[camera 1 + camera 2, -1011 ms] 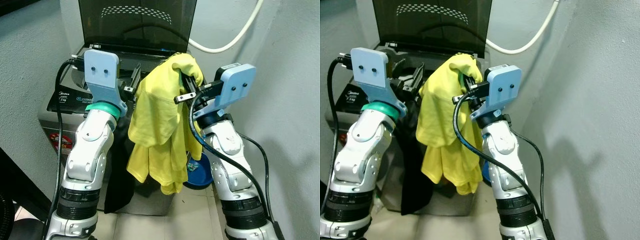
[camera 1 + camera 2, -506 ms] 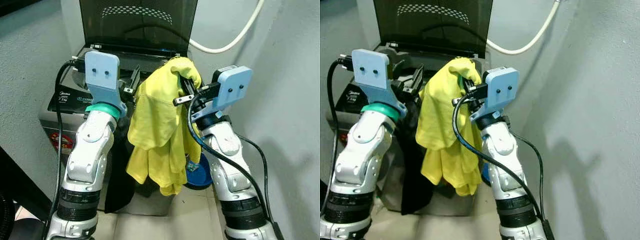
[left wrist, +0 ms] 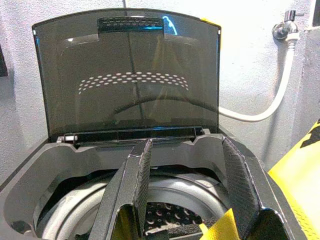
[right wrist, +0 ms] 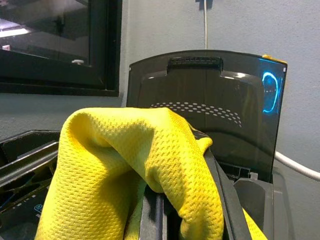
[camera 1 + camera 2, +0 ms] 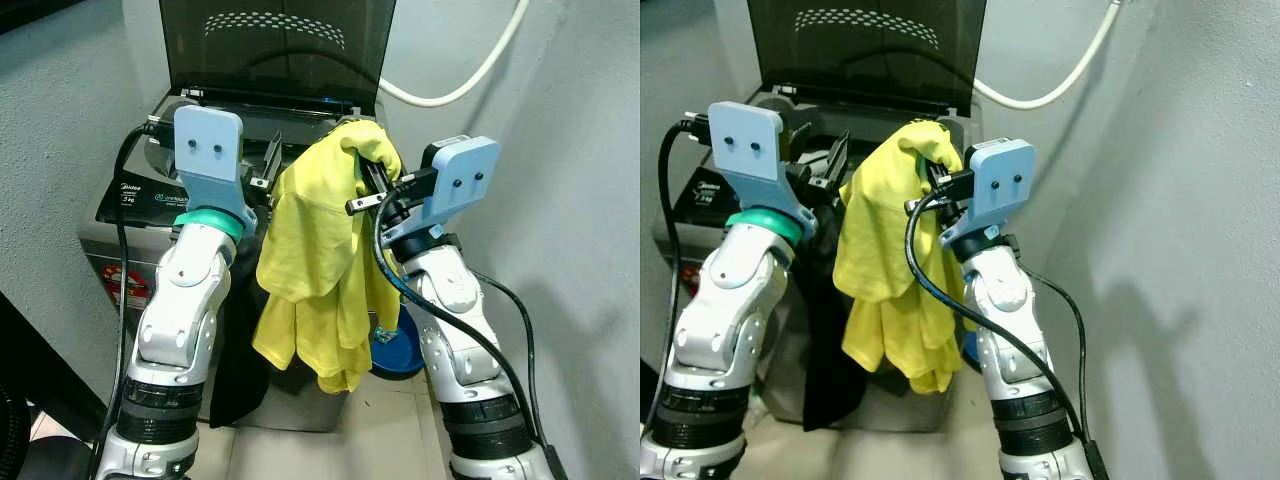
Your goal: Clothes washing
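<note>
Right gripper (image 5: 372, 180) clamped on yellow garment (image 5: 320, 260), fabric bunched over and between the fingers, as the right wrist view confirms. Held high at the front rim of the washing machine (image 5: 125, 205), beside the open tub; most of the cloth hangs below the gripper, down the machine's front toward the floor (image 5: 390, 420). Probable reason for the height: long hem needs lifting clear of the rim before release into the drum (image 3: 165, 200).

Left gripper (image 5: 268, 165) just to the left of the garment, fingers (image 3: 137, 180) spread apart and holding nothing, aimed over the tub opening. Likely placed to catch or guide the trailing cloth. Yellow edge visible near its fingertips in the left wrist view; contact cannot be told.

Lid (image 5: 275, 50) of tinted dark plastic raised upright behind both grippers, leaving the opening free. Dark cloth (image 5: 235, 370) draped down the machine's front, below the left gripper. Blue basin (image 5: 400, 345) on the floor below the right gripper, beside the machine. White hose (image 5: 455, 85) curving along the grey wall (image 5: 570, 200) behind the right gripper. Narrow corner, tiled floor.

Judgement: loading step, garment not yet in the drum.
</note>
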You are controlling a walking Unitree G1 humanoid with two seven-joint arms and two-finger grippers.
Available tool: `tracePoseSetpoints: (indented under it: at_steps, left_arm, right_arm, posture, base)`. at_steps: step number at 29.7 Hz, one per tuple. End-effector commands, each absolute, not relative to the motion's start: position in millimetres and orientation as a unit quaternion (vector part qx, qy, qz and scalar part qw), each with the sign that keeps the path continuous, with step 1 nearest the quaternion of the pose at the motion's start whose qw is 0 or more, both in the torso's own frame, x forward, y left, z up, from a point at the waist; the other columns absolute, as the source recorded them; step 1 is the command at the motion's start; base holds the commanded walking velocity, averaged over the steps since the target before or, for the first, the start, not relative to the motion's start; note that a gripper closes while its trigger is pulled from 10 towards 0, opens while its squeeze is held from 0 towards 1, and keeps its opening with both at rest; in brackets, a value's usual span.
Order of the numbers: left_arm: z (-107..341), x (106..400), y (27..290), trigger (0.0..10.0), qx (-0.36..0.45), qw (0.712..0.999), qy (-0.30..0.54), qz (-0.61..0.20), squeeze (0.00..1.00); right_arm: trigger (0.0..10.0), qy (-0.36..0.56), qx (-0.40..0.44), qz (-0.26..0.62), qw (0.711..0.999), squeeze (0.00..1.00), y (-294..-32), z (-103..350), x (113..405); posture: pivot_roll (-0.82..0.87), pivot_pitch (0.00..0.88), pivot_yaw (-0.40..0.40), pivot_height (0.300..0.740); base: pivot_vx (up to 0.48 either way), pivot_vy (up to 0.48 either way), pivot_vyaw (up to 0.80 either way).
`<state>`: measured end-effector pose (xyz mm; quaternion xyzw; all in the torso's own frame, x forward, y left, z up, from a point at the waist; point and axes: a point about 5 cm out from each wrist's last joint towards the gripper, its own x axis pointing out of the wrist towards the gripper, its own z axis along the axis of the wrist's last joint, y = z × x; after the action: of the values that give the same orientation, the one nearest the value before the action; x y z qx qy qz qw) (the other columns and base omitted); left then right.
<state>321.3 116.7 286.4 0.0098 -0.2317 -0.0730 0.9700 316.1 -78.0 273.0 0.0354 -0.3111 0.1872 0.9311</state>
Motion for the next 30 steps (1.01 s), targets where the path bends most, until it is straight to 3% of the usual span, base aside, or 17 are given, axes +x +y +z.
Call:
tracePoseSetpoints:
  at_steps: [1, 10, 30]
  left_arm:
    - [282.7, 320.8, 118.3, 10.0, 0.006, 0.971, -0.227, -0.07, 0.0]
    - [281.2, 321.3, 118.4, 10.0, 0.009, 0.972, -0.224, -0.069, 0.0]
    - [277.2, 322.6, 116.8, 10.0, 0.015, 0.974, -0.216, -0.071, 0.0]
  right_arm:
    - [10.0, -0.309, 0.034, 0.179, 0.933, 0.0, -81.9, 269.9, 316.7]
    - [10.0, -0.308, 0.034, 0.18, 0.934, 0.0, -81.3, 269.1, 317.0]
    - [10.0, -0.307, 0.031, 0.181, 0.934, 0.0, -81.3, 267.6, 316.5]
  posture:
    - [0.16, 0.0, -0.01, 0.74]
    - [0.15, 0.0, -0.009, 0.74]
    - [0.15, 0.0, -0.006, 0.74]
  base:
    - [0.0, 0.48, 0.0]
    - [0.0, 0.431, 0.0]
    - [0.0, 0.0, 0.0]
